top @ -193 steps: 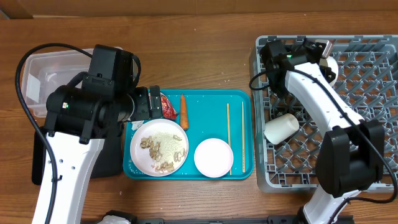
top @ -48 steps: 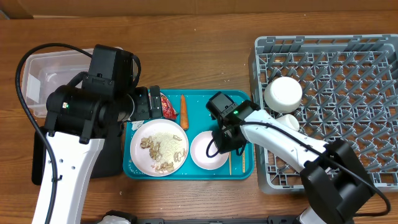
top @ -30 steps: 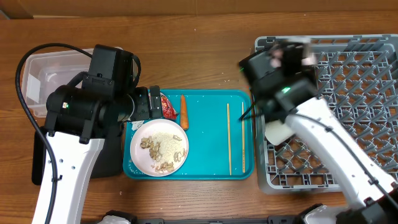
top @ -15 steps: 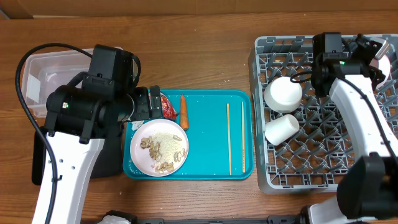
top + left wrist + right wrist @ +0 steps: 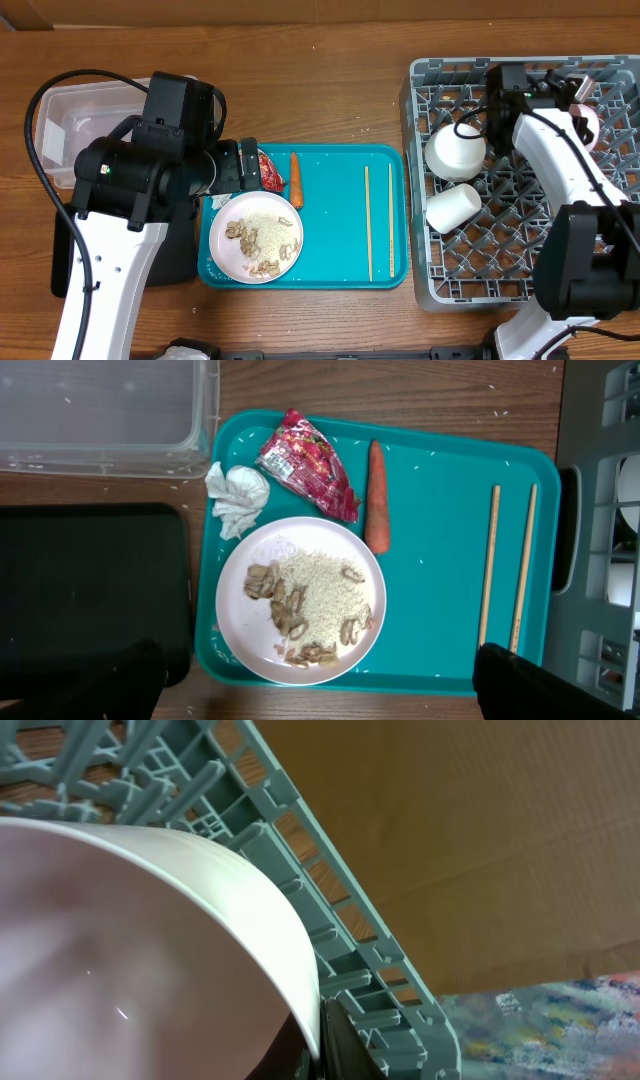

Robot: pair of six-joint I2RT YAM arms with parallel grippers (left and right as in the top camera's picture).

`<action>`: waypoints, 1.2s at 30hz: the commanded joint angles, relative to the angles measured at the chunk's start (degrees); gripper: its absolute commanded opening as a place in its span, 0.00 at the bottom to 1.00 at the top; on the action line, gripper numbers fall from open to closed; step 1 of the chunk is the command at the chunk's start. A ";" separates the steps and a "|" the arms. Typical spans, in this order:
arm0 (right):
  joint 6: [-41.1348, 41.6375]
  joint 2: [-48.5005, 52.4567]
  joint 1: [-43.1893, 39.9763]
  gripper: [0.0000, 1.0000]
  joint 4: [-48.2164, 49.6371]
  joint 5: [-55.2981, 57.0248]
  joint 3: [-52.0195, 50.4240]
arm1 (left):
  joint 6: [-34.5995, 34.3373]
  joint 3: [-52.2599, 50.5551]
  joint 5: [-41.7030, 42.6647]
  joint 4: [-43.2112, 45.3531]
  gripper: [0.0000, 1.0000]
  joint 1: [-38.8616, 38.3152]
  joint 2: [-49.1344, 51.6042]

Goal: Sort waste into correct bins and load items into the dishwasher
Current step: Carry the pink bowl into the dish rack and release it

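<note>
Loading is in hand: right gripper (image 5: pixel 312 1050) pinches the rim of a pink bowl (image 5: pixel 130 940) over the rack (image 5: pixel 520 260) near its back wall, so the next move likely calls for seating it between pegs, then releasing; left gripper (image 5: pixel 325 680) hangs open above the tray (image 5: pixel 440 490).

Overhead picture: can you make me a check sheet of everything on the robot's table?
Surface: wooden table, with a teal tray in the middle.
Job's things: on the tray, a plate with scraps and rice, plus wrapper, tissue and carrot. At the left, clear tub and black tray. The rack holds an upturned bowl and a cup on its side.
Clutter: two chopsticks on the tray.
Grippers: left gripper open above the tray, fingers empty; right gripper shut on a pale bowl over the rack.
Cables: black cable loops past the tub.
Surroundings: brown board behind the rack.
</note>
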 commanded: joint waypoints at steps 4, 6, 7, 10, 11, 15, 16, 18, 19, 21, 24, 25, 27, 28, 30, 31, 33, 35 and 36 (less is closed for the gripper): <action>0.26 0.09 5.73 0.08 -0.74 -0.42 -0.31 | -0.94 0.15 -0.13 0.00 1.00 0.31 0.28; 0.24 0.07 6.67 0.08 -0.87 -0.39 -0.83 | -0.94 0.15 -0.15 0.00 1.00 0.31 0.28; 0.26 0.09 6.88 0.08 -0.96 -0.46 -1.22 | -0.94 0.15 -0.15 0.02 1.00 0.31 0.28; 0.37 0.07 7.30 0.14 -2.84 -0.70 -2.10 | -0.94 0.15 -0.15 0.00 1.00 0.31 0.28; 1.05 0.07 7.58 0.23 -4.04 -0.66 -2.10 | -0.94 0.15 -0.15 0.00 1.00 0.31 0.28; 4.83 -0.70 10.21 0.36 -8.66 -2.58 -1.01 | -0.94 0.15 -0.15 0.02 1.00 0.31 0.28; 4.81 -1.07 11.32 0.38 -9.44 -3.85 -0.48 | -0.94 0.15 -0.15 0.02 1.00 0.31 0.28; 4.81 -1.99 13.44 0.43 -11.32 -5.46 0.50 | -0.94 0.15 -0.15 0.00 1.00 0.31 0.28; 4.76 -2.64 14.82 0.48 -11.96 -6.45 1.05 | -0.94 0.15 -0.15 0.02 1.00 0.31 0.28; 4.24 -3.98 17.35 0.53 -13.16 -8.22 2.14 | -0.94 0.15 -0.15 0.00 1.00 0.31 0.28; 0.90 -6.32 20.85 0.57 -13.88 -12.33 4.09 | -0.94 0.15 -0.15 0.00 1.00 0.31 0.28; 0.20 -7.10 21.77 0.58 -13.99 -13.60 4.70 | -0.94 0.15 -0.15 0.00 1.00 0.31 0.28; -0.22 -9.01 23.58 0.63 -14.01 -18.05 6.19 | -0.94 0.15 -0.15 0.00 1.00 0.31 0.28; -0.24 -10.10 24.44 0.66 -14.12 -21.66 7.06 | -0.94 0.15 -0.15 0.00 1.00 0.31 0.28; -0.22 -12.09 25.46 0.72 -14.16 -31.36 8.46 | -0.94 0.15 -0.15 0.00 1.00 0.31 0.28; -0.20 -12.87 25.66 0.72 -14.12 -36.57 8.79 | -0.94 0.15 -0.13 0.00 1.00 0.31 0.28; -0.20 -14.14 25.70 0.70 -13.88 -48.83 8.87 | -0.94 0.15 -0.15 0.02 1.00 0.31 0.28; -0.28 -14.36 25.68 0.60 -14.34 -63.63 8.83 | -0.94 0.15 -0.13 0.00 1.00 0.31 0.28; -1.09 -14.21 25.70 0.56 -14.36 -68.70 8.35 | -0.94 0.15 -0.15 0.00 1.00 0.31 0.28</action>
